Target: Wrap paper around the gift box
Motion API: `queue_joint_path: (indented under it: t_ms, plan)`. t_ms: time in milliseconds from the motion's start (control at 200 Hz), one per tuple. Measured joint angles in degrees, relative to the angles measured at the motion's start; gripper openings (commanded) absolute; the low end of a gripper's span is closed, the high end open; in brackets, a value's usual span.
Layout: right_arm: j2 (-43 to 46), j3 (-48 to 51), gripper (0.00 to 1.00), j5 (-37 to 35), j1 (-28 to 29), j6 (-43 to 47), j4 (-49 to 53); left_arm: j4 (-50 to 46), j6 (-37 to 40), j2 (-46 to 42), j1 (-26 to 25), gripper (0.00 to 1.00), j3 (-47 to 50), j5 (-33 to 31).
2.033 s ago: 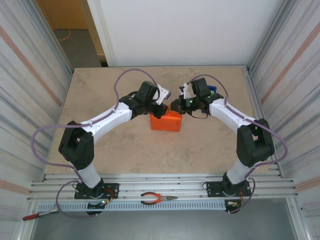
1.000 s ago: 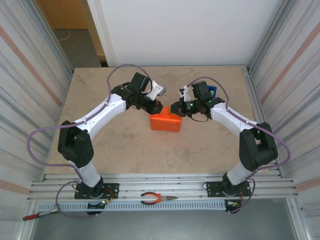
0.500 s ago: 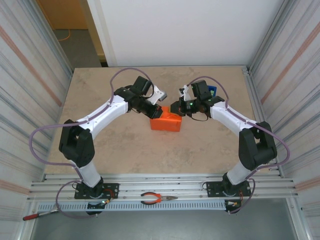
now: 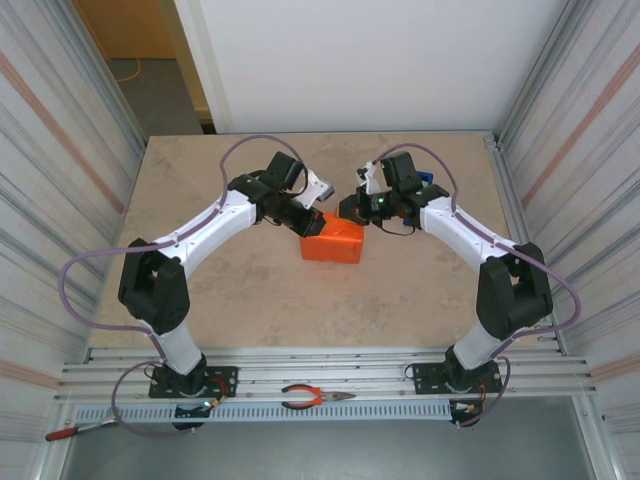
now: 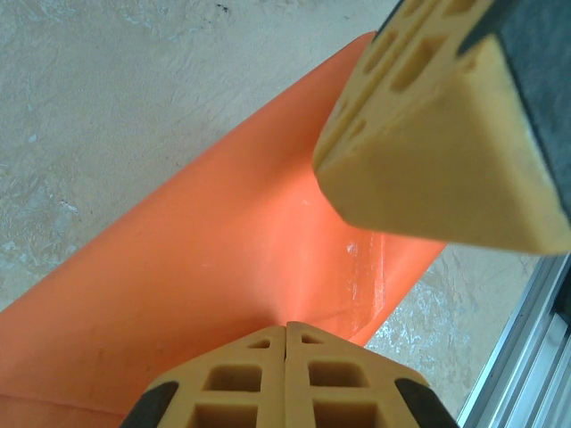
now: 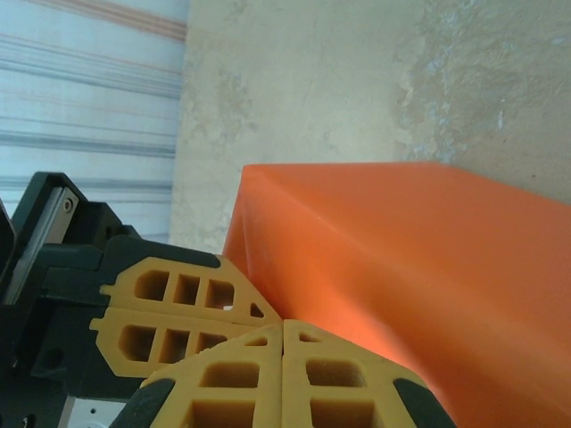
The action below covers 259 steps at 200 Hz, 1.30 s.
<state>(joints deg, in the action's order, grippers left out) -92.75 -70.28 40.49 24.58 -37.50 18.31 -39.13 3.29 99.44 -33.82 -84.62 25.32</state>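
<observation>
The gift box [image 4: 333, 243] stands mid-table as a compact orange block, covered by the paper [image 5: 205, 259]. My left gripper [image 4: 319, 223] is shut at the block's far left corner, its joined tips [image 5: 285, 325] resting against the orange paper with nothing between them. My right gripper [image 4: 346, 212] is shut just above the block's far edge; in the right wrist view its closed tips [image 6: 283, 323] sit beside the left fingers [image 6: 169, 303], over the orange block [image 6: 401, 267]. The right fingers [image 5: 428, 134] loom close in the left wrist view.
A blue tape dispenser [image 4: 427, 181] lies behind the right wrist. Orange-handled pliers [image 4: 316, 397] rest on the front rail, and a red-handled tool [image 4: 62, 433] lies at the front left. Corrugated walls [image 4: 60, 180] close both sides.
The left gripper shifted slightly left and turned a little at the block's far left corner. The right gripper shifted slightly up and left. The block has stayed put.
</observation>
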Motion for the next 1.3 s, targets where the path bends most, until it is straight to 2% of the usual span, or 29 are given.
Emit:
queue_joint_path:
  t_ms: [210, 441, 501, 551, 676, 857, 922, 1102, 1298]
  plan:
    - [1.1, 4.2, 0.00, -0.3, 1.6, -1.1, -0.3, 0.2, 0.0, 0.0, 0.0, 0.00, 0.1, 0.0]
    - [1.7, 4.6, 0.00, -0.4, 1.5, -1.2, -0.5, 0.6, 0.0, 0.0, 0.0, 0.00, 0.3, 0.2]
    - [2.4, 4.6, 0.16, -0.5, 1.0, -1.2, 0.0, 0.8, 0.0, 0.0, 0.0, 0.00, 0.4, 0.2]
    - [3.4, 4.6, 0.25, -0.9, -0.1, -1.2, 0.7, 1.0, 0.0, 0.0, 0.1, 0.00, 0.4, 0.2]
    - [6.8, 4.1, 0.63, -2.2, -3.6, -1.2, 2.5, 1.6, 0.0, 0.0, 0.1, 0.00, 0.7, 0.2]
    - [10.3, 1.2, 0.82, -5.9, -8.3, 1.6, 5.8, 1.7, 0.0, 0.0, 0.1, 0.00, 0.7, 0.2]
    - [10.8, 0.9, 1.00, -7.6, -9.3, 2.5, 6.7, 1.9, 0.0, 0.0, 0.1, 0.00, 0.8, 0.2]
    - [12.4, 0.9, 0.98, -15.3, -12.8, 3.7, 9.6, 1.9, 0.0, 0.0, 0.1, 0.00, 0.8, 0.2]
    - [18.1, 1.6, 0.98, -26.1, -18.9, 4.1, 11.3, 2.0, 0.0, 0.0, 0.1, 0.00, 0.8, 0.1]
